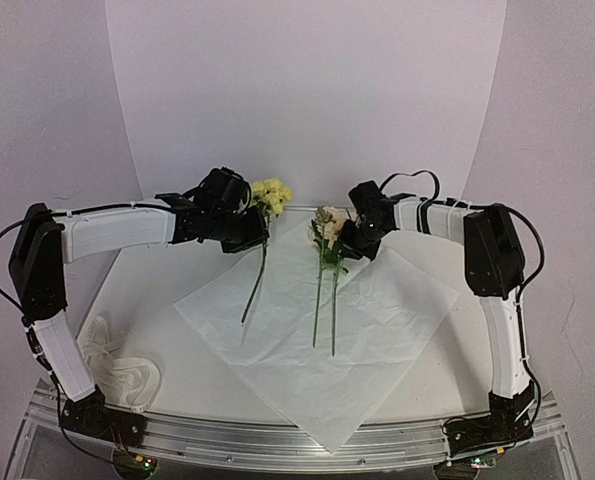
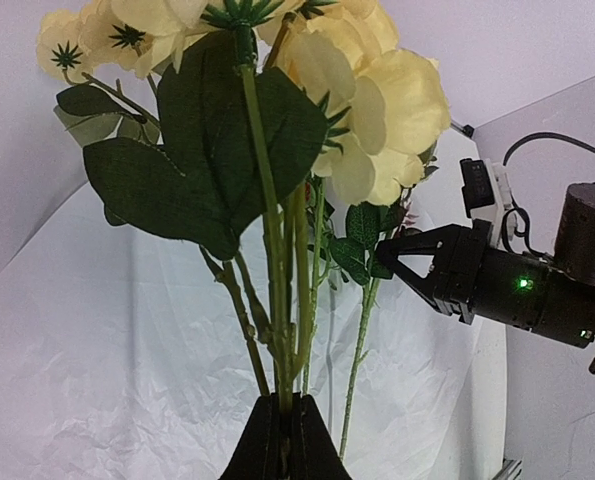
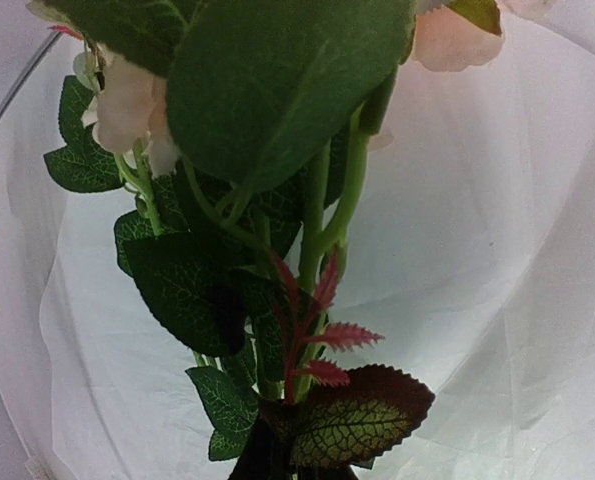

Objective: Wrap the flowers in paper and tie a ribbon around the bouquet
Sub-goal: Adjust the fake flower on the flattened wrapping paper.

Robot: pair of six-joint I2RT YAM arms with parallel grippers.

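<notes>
Though leaves (image 3: 357, 420) hide its tips, right tool (image 1: 349, 240) grips flowers (image 1: 327, 222), left tool (image 2: 287, 412) too.

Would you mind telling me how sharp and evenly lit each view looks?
Top external: soft, even light, faint shadows on the paper. Left wrist: the yellow flowers sit close and bright, slightly soft; the right end effector behind is fairly crisp. Right wrist: the nearest leaf is blurred, and the table edge curves from lens distortion.

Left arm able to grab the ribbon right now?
Probably not yet: the ribbon lies uncovered close by, but the left end effector is shut on the yellow flowers; it'd need to set them down first.
</notes>
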